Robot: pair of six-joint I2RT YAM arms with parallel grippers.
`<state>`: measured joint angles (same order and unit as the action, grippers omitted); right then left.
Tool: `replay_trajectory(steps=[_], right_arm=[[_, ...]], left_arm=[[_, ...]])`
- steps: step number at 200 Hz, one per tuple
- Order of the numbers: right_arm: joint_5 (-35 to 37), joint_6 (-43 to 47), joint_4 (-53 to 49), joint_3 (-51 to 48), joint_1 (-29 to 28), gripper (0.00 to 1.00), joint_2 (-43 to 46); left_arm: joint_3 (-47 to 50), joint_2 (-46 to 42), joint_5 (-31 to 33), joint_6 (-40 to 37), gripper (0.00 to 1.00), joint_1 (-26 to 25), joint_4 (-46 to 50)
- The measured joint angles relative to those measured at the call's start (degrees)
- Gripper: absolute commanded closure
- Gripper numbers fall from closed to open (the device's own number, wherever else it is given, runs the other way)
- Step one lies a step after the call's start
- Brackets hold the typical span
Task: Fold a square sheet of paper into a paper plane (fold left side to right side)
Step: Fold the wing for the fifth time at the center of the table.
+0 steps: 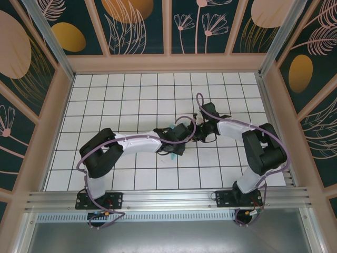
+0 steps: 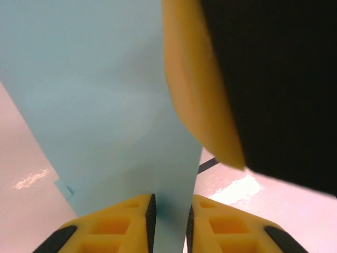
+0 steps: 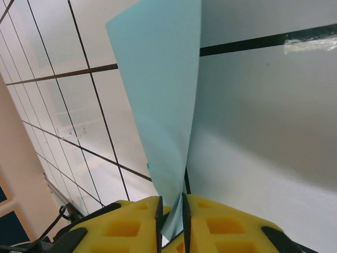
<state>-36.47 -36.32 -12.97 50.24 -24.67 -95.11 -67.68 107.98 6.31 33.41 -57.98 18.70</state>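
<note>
Within left end effector [image 2: 169,213] and right end effector [image 3: 171,211], near-closed, sits paper [image 2: 105,105]; grip unclear.

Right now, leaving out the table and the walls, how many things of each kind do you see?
Thin turquoise-blue sheet of paper: 1
White-and-black robot arms: 2
Pairs of yellow jaws: 2
Total: 5

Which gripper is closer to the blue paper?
Neither, it's a tie. The paper runs down between the fingers of the left gripper, and it also sits between the fingers of the right gripper.
</note>
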Motion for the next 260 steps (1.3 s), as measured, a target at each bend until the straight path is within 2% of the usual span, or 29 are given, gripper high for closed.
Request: replay_trajectory(steps=[42,71,99,147,180,260], right_arm=[[0.44,0.02,-0.39,0.13,0.59,0.69,0.02],[2.38,1.01,-1.68,0.07,1.86,0.52,1.31],[5.68,3.17,-3.28,-0.94,4.98,0.38,7.43],[5.99,5.99,0.31,-4.04,10.01,0.36,18.82],[4.85,6.58,3.85,-8.48,10.01,0.35,18.86],[3.45,7.02,12.37,-14.62,8.2,0.35,15.58]], left_arm=[[0.0,0.02,-0.02,0.11,0.97,0.0,-0.02],[-0.11,0.02,0.26,0.5,1.0,0.0,-0.66],[-0.15,-0.17,-0.04,0.94,1.0,0.42,-2.08],[6.54,-3.91,-10.49,2.47,1.0,4.22,-9.6],[12.09,-5.9,-18.01,5.14,1.0,8.35,-17.09],[22.45,-7.61,-31.65,12.98,1.0,14.32,-34.16]])
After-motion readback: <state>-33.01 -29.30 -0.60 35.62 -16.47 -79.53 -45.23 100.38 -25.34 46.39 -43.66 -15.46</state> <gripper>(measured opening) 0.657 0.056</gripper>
